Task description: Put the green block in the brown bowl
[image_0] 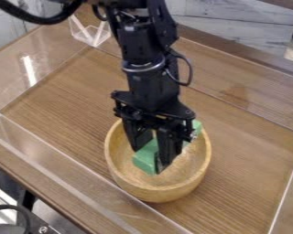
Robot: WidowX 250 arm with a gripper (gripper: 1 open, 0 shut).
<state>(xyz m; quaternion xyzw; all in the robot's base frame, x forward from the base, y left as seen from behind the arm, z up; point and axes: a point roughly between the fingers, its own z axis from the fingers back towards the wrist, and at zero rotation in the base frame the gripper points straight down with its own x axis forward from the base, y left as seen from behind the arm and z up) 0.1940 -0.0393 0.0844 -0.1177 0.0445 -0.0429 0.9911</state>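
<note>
The brown bowl (127, 175) sits on the wooden table in the lower middle of the camera view. My black gripper (154, 163) points down into it, its two fingers shut on the green block (148, 163). The block stands tilted between the fingers, its lower end down inside the bowl and another green part showing at the right of the fingers. Whether the block touches the bowl's bottom I cannot tell.
A clear plastic wall (39, 55) rings the wooden table top (63, 101), with its front edge at the lower left. The arm's black body (136, 46) rises straight above the bowl. A grey surface lies at the back right.
</note>
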